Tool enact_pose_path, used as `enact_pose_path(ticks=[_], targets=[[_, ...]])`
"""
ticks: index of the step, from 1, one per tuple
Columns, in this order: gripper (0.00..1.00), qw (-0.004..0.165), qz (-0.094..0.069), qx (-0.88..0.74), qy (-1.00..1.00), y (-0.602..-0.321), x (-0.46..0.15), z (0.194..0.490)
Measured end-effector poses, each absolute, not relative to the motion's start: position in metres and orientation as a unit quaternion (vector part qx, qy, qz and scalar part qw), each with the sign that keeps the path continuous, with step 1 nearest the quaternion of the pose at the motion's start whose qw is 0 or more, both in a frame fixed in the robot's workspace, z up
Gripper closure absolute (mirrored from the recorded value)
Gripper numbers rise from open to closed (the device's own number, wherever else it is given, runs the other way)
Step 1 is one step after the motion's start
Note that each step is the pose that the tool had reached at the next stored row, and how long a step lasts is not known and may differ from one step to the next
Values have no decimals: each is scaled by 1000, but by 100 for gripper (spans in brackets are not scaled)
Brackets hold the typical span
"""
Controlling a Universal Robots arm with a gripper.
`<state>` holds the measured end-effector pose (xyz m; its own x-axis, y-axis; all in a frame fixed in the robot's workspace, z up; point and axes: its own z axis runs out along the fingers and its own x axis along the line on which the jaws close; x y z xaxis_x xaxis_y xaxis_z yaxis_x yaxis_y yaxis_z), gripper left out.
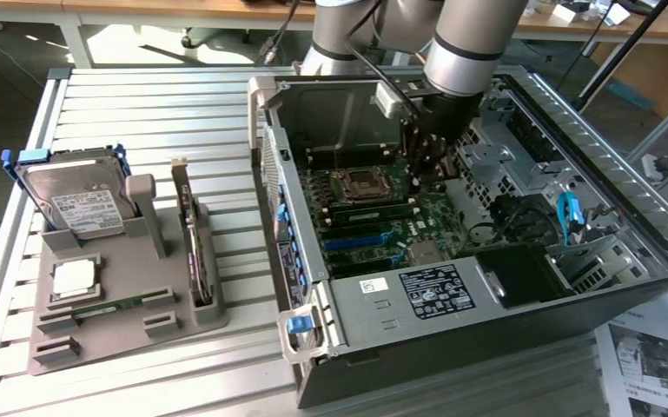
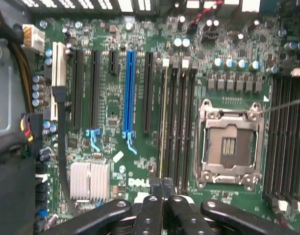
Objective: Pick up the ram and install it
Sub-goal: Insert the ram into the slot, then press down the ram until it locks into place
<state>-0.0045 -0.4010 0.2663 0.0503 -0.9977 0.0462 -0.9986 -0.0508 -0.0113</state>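
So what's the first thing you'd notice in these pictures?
The big open computer case on the exterior view's right, with the robot's pincer reaching down inside it over the green motherboard. In the wrist view its shut pincer hangs by the memory slots, beside the empty processor socket.

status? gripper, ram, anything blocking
Gripper inside the case over the motherboard, fingers shut. One ram stick seated on edge in the slot beside the CPU socket; another ram stick on the holder. Nothing blocking.
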Motion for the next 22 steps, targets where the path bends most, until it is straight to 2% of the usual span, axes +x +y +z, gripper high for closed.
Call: enact_pose_path(ticks=[22], targets=[[89,12,20,725,-689,-401,-1,261]])
